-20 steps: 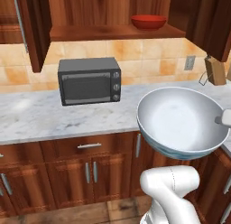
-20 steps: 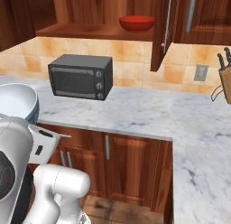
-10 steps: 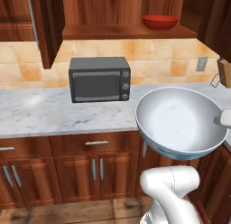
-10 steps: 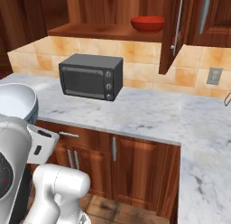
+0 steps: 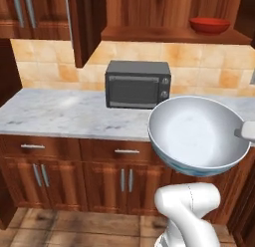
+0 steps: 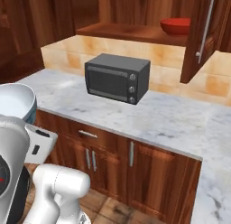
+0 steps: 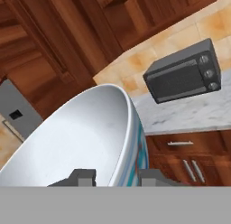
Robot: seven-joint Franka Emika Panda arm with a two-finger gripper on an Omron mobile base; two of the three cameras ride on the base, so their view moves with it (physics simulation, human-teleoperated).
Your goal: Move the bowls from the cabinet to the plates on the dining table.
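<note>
A toaster oven (image 5: 137, 83) is sitting centre-frame on the marble counter (image 5: 60, 114) in the left base view, while the grey-white bowl (image 5: 199, 136) is filling the lower right, held clear of the counter. Only the hand view is showing the grip: the gripper (image 7: 116, 177) at bottom centre is clamping the bowl's rim, one finger inside, one against the bluish patterned outside. The red bowl (image 6: 176, 25) is resting on the open cabinet (image 6: 204, 35) shelf at the upper right of both base views. Since a second ago the whole scene has been sliding rightward in both base views, the held bowl keeping its place.
</note>
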